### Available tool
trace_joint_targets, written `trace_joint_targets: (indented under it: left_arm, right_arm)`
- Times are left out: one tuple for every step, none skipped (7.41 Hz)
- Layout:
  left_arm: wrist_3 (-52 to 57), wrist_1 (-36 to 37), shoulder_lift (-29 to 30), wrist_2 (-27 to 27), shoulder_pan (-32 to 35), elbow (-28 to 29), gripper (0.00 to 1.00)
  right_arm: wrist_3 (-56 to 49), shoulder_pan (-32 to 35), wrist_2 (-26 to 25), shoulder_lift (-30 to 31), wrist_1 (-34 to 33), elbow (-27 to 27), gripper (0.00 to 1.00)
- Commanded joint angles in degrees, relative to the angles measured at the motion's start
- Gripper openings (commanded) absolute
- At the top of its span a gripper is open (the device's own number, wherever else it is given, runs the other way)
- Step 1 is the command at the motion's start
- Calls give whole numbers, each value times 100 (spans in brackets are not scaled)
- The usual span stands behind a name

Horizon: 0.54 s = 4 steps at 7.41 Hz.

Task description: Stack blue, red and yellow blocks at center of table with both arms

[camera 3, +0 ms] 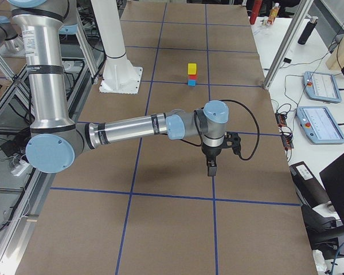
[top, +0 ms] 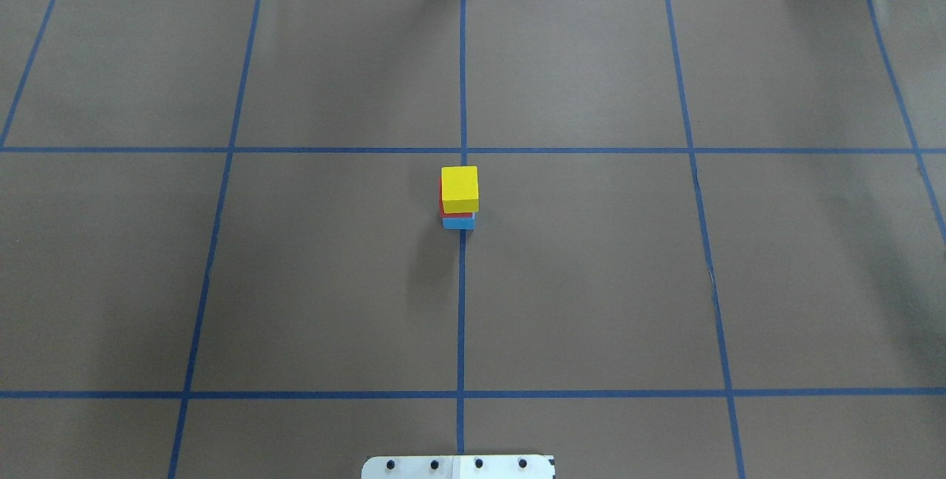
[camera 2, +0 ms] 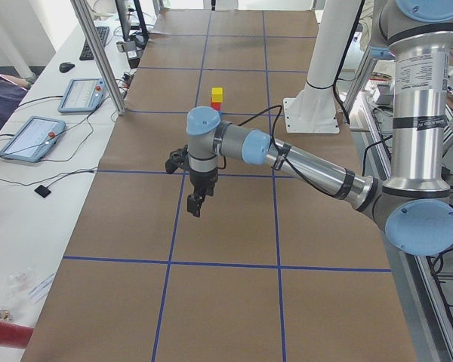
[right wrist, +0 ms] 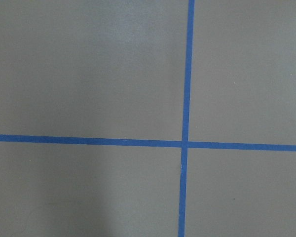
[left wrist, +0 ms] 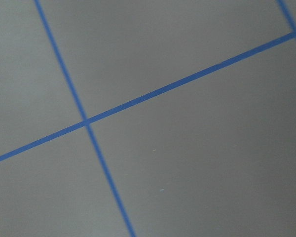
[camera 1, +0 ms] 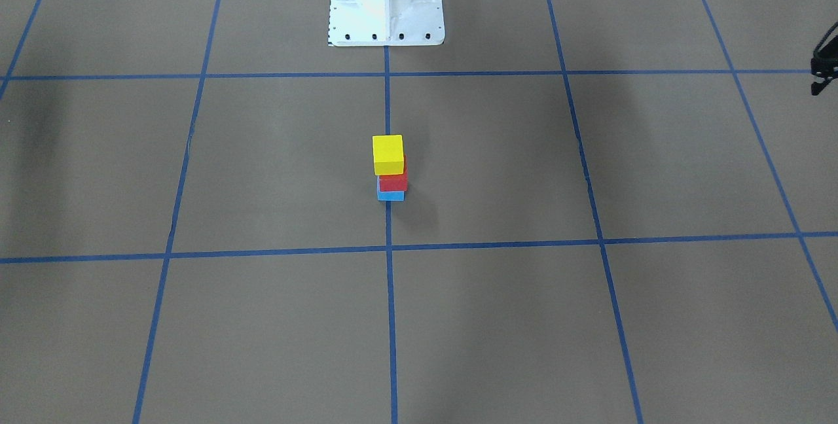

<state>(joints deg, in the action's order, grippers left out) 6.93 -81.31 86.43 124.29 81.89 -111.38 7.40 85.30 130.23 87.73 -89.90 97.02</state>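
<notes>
At the table's (top: 591, 279) centre the three blocks stand in one stack on a tape line. The yellow block (camera 1: 387, 152) (top: 460, 187) is on top, the red block (camera 1: 393, 182) in the middle, and the blue block (camera 1: 391, 195) (top: 458, 223) at the bottom. The stack leans slightly out of line. In the exterior left view my left gripper (camera 2: 194, 204) hangs over the table's left half, far from the stack. My right gripper (camera 3: 211, 169) hangs likewise over the right half. The left one is open, but I cannot tell whether the right one is open or shut. Both wrist views show only bare table and tape.
The white pedestal base (camera 1: 386, 5) (top: 458, 466) stands at the robot's edge of the table. Control tablets (camera 2: 30, 136) (camera 3: 315, 123) and cables lie on the side benches. Aluminium posts (camera 2: 98, 53) (camera 3: 286, 46) rise at the far edge.
</notes>
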Motion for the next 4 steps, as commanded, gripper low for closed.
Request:
trace_joint_targets:
  left_arm:
    - [273, -636, -21, 7, 327, 1070, 100]
    - [265, -1067, -12, 25, 449, 1466, 100]
    - [265, -1124, -3, 225, 624, 1566, 100]
    - [265, -1107, -47, 575, 661, 1628, 100]
  right_arm:
    - [-1167, 513, 537, 183, -36, -288, 99]
    - [-1223, 610, 617, 183, -176, -324, 99]
    - [-1232, 698, 618, 183, -282, -324, 99]
    - [-1232, 734, 644, 253, -283, -333, 99]
